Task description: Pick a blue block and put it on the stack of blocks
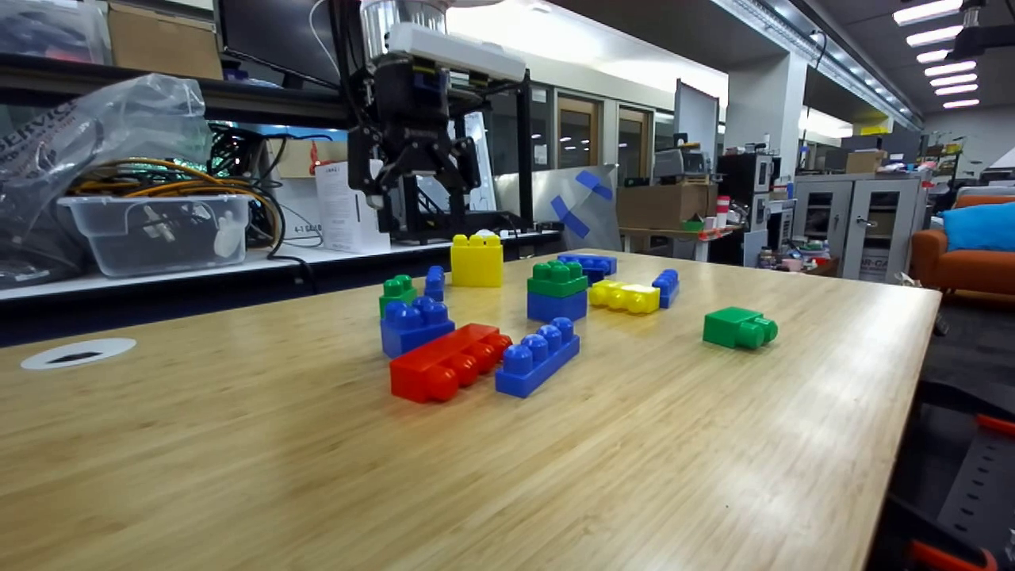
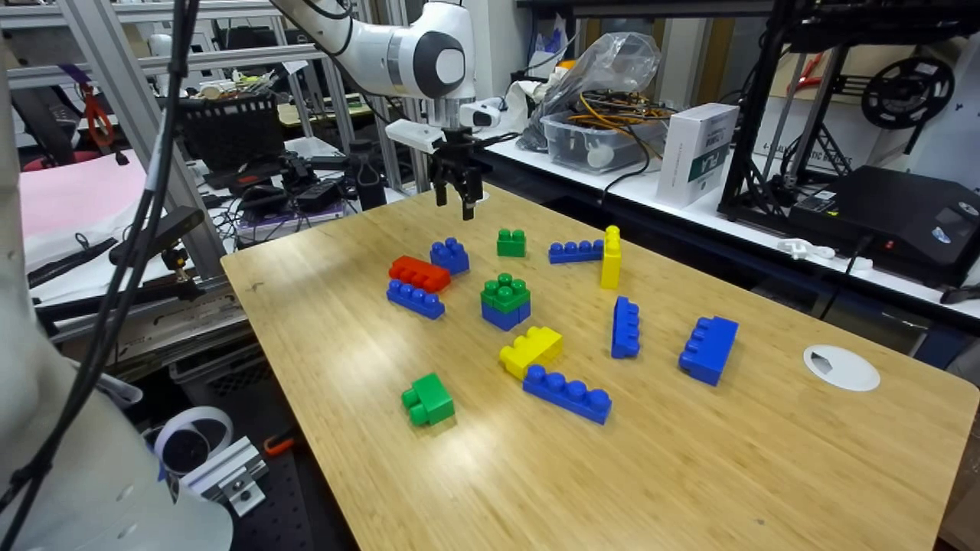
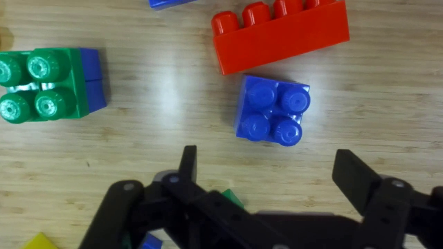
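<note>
The Robotiq gripper (image 3: 267, 160) is black, with flat-faced fingers (image 3: 353, 178) and links (image 3: 218, 210) carrying round grey pin heads (image 3: 398, 183). Just above it are a white bar-shaped housing (image 1: 456, 52) and a silvery cylindrical flange (image 1: 403, 14); higher, the white Panda arm (image 2: 371, 49) has a dark grey ring (image 2: 423, 65) around a pale joint cap (image 2: 450, 66). Black cables (image 2: 181, 57) hang close beside the tool.

Clear plastic bag (image 1: 131, 119), in an exterior view: "SERVIC", remainder unclear | White carton (image 1: 295, 206), in an exterior view: "4-1 GA", remainder unclear | White box (image 2: 697, 157), in an exterior view: "PLA" on green field; smaller print unreadable | Black unit (image 2: 880, 214): logo too small to read
</note>
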Controlling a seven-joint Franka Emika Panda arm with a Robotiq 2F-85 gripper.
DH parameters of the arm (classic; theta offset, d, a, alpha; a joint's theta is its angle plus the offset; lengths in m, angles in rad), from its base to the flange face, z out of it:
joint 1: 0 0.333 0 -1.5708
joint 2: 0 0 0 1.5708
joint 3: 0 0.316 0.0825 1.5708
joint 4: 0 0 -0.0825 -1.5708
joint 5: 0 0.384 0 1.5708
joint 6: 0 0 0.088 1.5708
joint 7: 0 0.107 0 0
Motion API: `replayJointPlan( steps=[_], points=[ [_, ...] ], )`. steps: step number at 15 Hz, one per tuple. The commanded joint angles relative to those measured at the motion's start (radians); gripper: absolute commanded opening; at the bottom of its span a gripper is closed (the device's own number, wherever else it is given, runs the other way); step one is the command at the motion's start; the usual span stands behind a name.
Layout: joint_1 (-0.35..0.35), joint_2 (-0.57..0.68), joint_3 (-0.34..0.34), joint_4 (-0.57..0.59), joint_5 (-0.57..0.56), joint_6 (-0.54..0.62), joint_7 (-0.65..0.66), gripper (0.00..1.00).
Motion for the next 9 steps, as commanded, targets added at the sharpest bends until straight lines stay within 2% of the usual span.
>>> replayJointPlan(
  steps=[1,9],
  points=[
    [0.020,0.046,-0.019,0.034,0.041,-0.012,0.036,1.00],
    [0.022,0.132,-0.033,0.073,0.108,-0.012,0.055,1.00]
  ],
)
